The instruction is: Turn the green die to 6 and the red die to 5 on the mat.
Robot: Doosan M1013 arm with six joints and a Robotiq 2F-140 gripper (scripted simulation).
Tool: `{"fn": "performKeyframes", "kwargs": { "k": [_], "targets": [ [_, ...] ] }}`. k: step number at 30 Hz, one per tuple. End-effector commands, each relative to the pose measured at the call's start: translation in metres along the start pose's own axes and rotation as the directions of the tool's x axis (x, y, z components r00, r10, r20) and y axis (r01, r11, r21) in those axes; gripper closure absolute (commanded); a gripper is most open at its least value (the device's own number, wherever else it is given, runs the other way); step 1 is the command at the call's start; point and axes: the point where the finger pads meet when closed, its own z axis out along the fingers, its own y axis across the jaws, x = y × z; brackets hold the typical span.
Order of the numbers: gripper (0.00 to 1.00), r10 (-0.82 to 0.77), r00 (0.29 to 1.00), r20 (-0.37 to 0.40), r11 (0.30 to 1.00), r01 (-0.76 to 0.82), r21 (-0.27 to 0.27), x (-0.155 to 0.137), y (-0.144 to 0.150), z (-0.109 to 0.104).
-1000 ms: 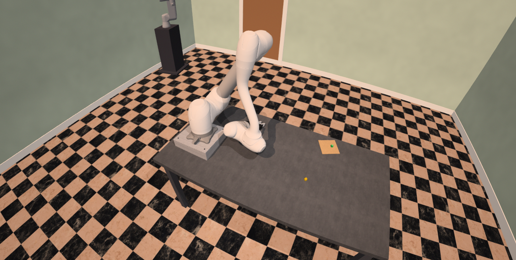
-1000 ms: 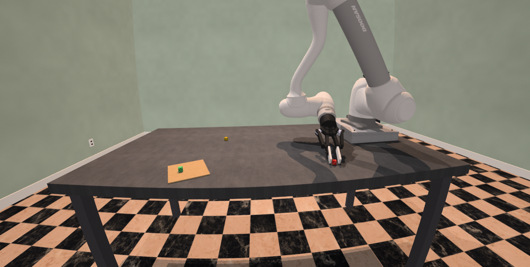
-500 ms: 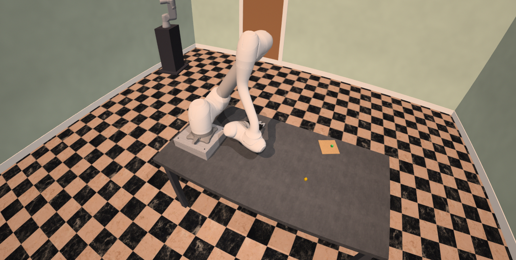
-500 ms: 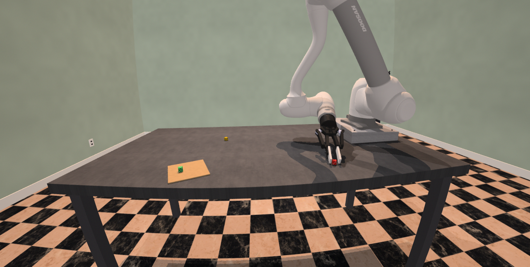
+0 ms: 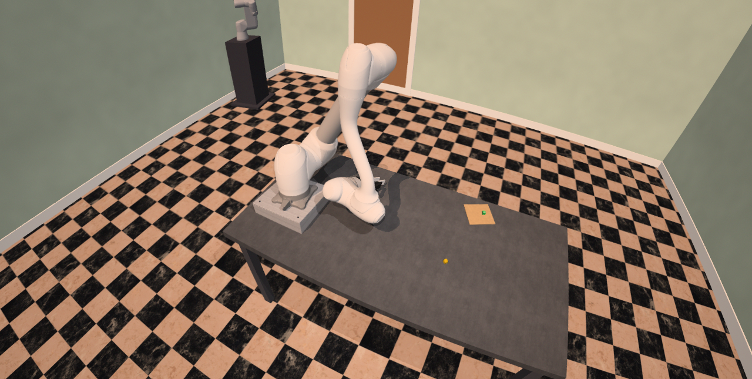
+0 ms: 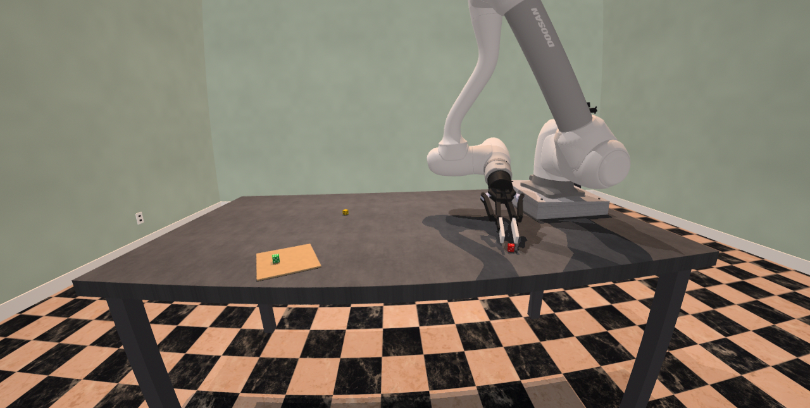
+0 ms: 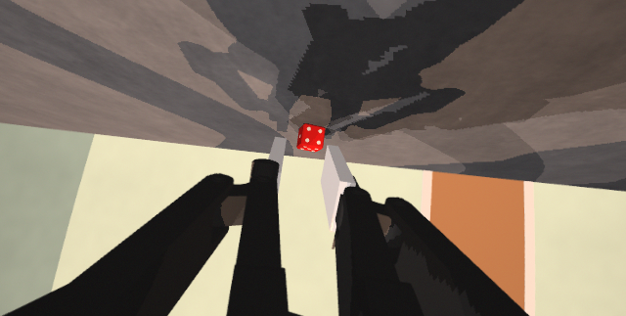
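The red die (image 6: 510,247) (image 7: 311,137) sits on the table just past my fingertips. A face with four pips points at the wrist camera; its upper face shows only as a thin strip with several pips. My gripper (image 6: 508,241) is open a little, low and tilted, with a gap to the die's sides. In the top view the arm hides the red die. The green die (image 5: 483,213) (image 6: 275,259) sits on the orange mat (image 5: 473,218) (image 6: 300,265); its top number is too small to read. The yellow die (image 5: 445,261) (image 6: 345,212) stands apart on the table; its top number is unreadable.
The dark table (image 5: 410,282) (image 6: 390,258) carries the arm's grey base block (image 5: 286,216) (image 6: 572,209), close to my gripper. The arm's shadow lies around the red die. The table's edge (image 6: 396,292) runs beyond the mat and the red die.
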Motion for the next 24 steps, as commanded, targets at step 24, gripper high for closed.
{"fn": "performKeyframes", "kwargs": {
  "k": [24],
  "targets": [
    [0.73, 0.003, 1.0, -0.004, 1.0, -0.003, -0.007, -0.018, 0.003, -0.039]
  ]
}}
